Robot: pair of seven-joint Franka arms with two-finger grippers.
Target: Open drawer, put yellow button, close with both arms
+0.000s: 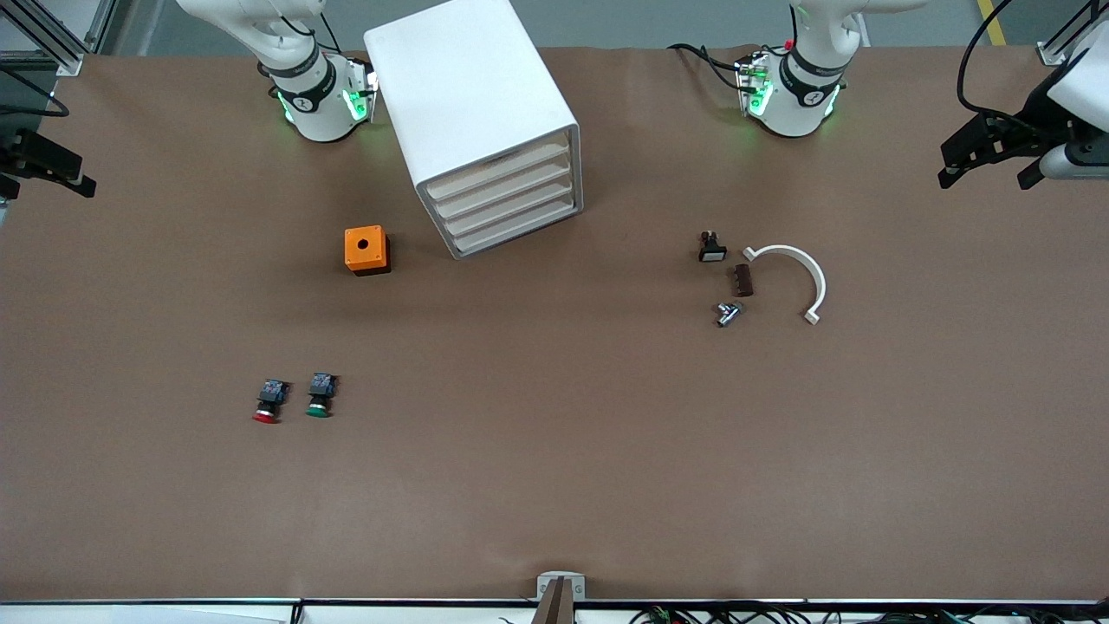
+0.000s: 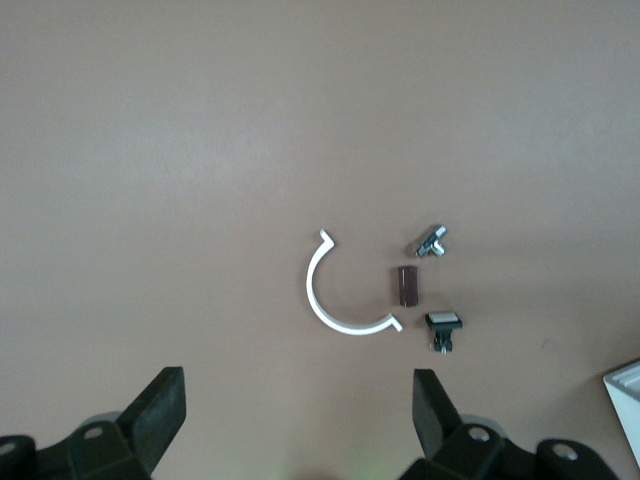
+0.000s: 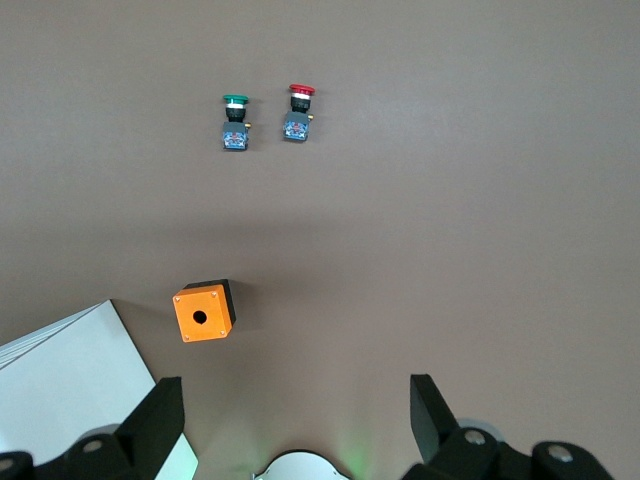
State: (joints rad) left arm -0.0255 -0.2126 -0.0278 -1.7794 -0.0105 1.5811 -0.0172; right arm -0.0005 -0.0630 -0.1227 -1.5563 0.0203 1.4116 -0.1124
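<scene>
Holding both claws spread open and empty, I have the left claw [image 1: 988, 169] over its end of the bench [image 1: 554, 485] and the right claw [image 1: 43, 178] over its own end. The top drawer [image 1: 498, 169] sits shut in the cabinet [image 1: 468, 87], well apart from both.

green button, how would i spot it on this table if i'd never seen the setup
Start at the white cabinet, then the orange box beside it. Nearer the front camera than that box lie two small push buttons side by side. The green button has a green cap; the red button beside it lies toward the right arm's end.
</scene>
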